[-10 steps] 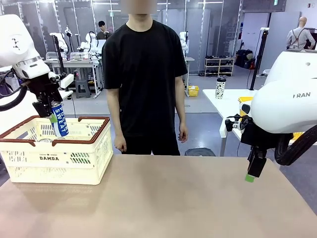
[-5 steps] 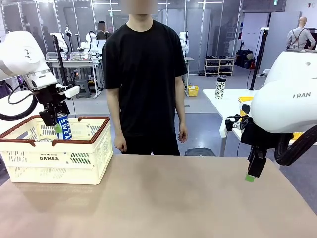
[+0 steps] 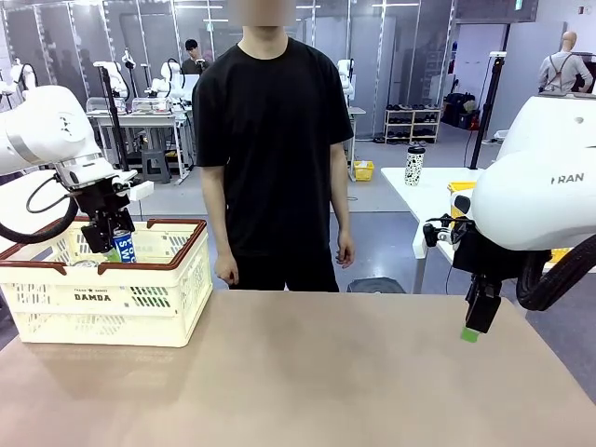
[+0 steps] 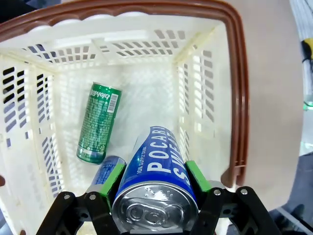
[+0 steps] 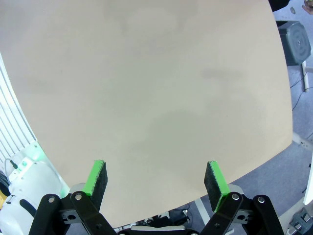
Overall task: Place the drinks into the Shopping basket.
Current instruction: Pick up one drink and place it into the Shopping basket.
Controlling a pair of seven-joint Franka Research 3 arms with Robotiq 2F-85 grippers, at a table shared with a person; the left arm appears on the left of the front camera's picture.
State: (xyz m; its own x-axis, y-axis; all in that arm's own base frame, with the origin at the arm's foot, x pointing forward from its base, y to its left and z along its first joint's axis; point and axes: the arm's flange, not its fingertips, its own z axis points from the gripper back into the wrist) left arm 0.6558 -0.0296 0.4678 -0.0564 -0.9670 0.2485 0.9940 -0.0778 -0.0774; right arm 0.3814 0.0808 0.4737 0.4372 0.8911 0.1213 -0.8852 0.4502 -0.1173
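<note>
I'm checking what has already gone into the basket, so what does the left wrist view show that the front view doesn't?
Left wrist view alone: a green can lying on the basket floor, and a second blue can lying under the held one.
Front view alone: the person at the far side, the "DAMDA" print, and the right gripper open over the table.
Both: the left gripper shut on a blue Pocari Sweat can inside the shopping basket.

Grey floor (image 3: 391, 247); white side table (image 3: 424, 191) (spotted tumbler (image 3: 414, 166) on top); shoe rack (image 3: 412, 125) behind
</note>
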